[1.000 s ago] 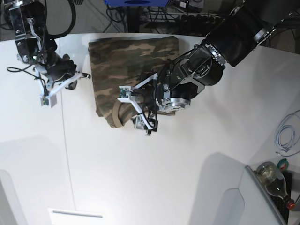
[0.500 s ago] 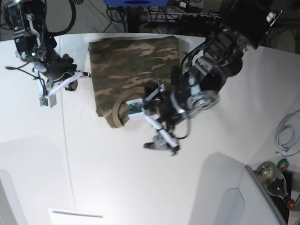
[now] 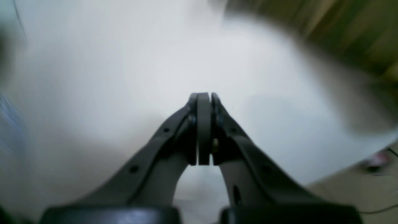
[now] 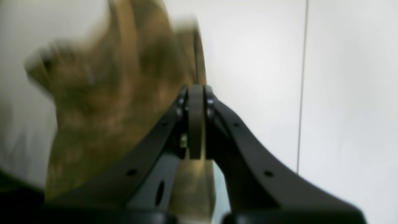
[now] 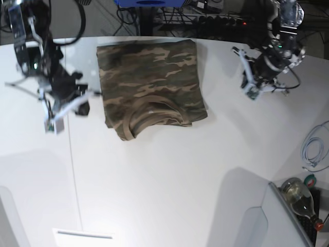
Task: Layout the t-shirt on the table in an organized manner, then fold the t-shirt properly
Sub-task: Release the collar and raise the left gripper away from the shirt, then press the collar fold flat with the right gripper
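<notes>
The t-shirt [image 5: 151,85] lies folded on the tabletop [image 5: 169,185], soft, light and limp; pinching a folded edge seems best. The left pincer [image 3: 203,99] and right pincer [image 4: 196,90] are clenched, apparently empty.

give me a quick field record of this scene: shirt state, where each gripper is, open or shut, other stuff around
t-shirt: folded into a compact rectangle, collar at its near edge, lying flat on the table
left gripper: jaws shut, empty, over bare table, clear of the shirt
right gripper: jaws shut, empty, beside the shirt's edge
table seam: thin dark line near the right arm
other items: white cable and a bottle at the table's edge
</notes>
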Controlling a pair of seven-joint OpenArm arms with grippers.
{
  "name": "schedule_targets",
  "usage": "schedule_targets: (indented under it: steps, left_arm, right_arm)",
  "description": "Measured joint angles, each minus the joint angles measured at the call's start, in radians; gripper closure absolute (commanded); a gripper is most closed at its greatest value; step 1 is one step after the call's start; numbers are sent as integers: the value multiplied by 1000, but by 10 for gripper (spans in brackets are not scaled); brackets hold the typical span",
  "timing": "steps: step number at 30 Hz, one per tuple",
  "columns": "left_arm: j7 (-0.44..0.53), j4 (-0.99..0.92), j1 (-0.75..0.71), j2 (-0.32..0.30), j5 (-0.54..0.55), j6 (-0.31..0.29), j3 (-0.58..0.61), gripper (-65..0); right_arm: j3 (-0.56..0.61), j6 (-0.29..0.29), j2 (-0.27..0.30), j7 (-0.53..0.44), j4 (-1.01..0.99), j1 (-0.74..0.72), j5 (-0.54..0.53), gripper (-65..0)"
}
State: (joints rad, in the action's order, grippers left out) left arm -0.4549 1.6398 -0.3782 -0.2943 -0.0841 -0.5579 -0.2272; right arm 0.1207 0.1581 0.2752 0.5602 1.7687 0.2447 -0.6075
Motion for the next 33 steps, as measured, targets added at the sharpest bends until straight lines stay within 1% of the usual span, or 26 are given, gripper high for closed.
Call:
schedule_targets:
  steps: [2,3,4,6,8,10,11,13,14,15,17,20,21,22,24,26,28,29,30,32,33]
  left_arm:
    - [8,-69,4,2,63,1,-58,0]
    - [32,-93,8,4,71,1,-82,0]
    - [68,-111,3,5,67,1,-100,0]
    - [162,-148,-5,11,53,0,-132,0]
    - [210,-181,-19,15,19,0,-169,0]
    - [225,-187,-39,16,10,0,-198,0]
    - [230,-188,-45,16,9,0,-212,0]
    - [227,-196,-41,20,5,-1,-242,0]
    - [232,-196,-37,20,6,-2,-258,0]
    - [242,-193,-37,19,6,0,-277,0]
    - [246,-191,-47,16,10,0,-303,0]
    - [233,-194,-63,14,2,0,-323,0]
    - [232,-194,-63,14,2,0,-324,0]
    - [236,-194,-61,15,3,0,-324,0]
    - [243,-194,-54,20,4,-3,-323,0]
    - [242,-194,-55,17,6,-4,-321,0]
    - [242,-194,-58,17,3,1,-321,0]
    - [241,-194,-59,17,3,0,-321,0]
    - [242,-194,-59,18,3,0,-321,0]
    - [243,-194,-57,17,3,0,-321,0]
    - [242,-194,-57,16,3,0,-321,0]
  right_arm:
    - [53,4,14,-15,-35,-76,9,-51]
    - [88,3,22,-11,-44,-106,6,-86]
    - [122,3,19,-8,-54,-132,6,-134]
    - [195,-2,14,-2,-101,-188,-5,-249]
    - [275,-1,2,6,-177,-262,-5,-365]
    - [346,-2,4,-1,-241,-328,-7,-441]
    - [375,-1,5,-5,-269,-356,-5,-462]
    - [422,-1,2,-16,-315,-395,2,-465]
    - [433,-1,-9,-14,-339,-407,1,-465]
    - [433,-1,-27,-11,-363,-413,-1,-465]
    - [437,-1,-45,-8,-401,-425,-6,-465]
    - [444,-1,-51,-13,-459,-457,-4,-465]
    - [444,-1,-51,-35,-466,-463,5,-456]
    - [442,-1,-51,-57,-468,-465,3,-435]
    - [443,-1,-53,-67,-474,-466,3,-356]
    - [443,-1,-63,-66,-499,-466,1,-240]
    - [442,-1,-64,-62,-517,-465,-11,-147]
    - [442,-1,-61,-63,-523,-465,-12,-111]
    - [439,-1,-60,-63,-526,-465,-7,-107]
    - [437,-1,-57,-63,-525,-465,-6,-132]
    - [437,-1,-58,-64,-523,-463,-6,-135]
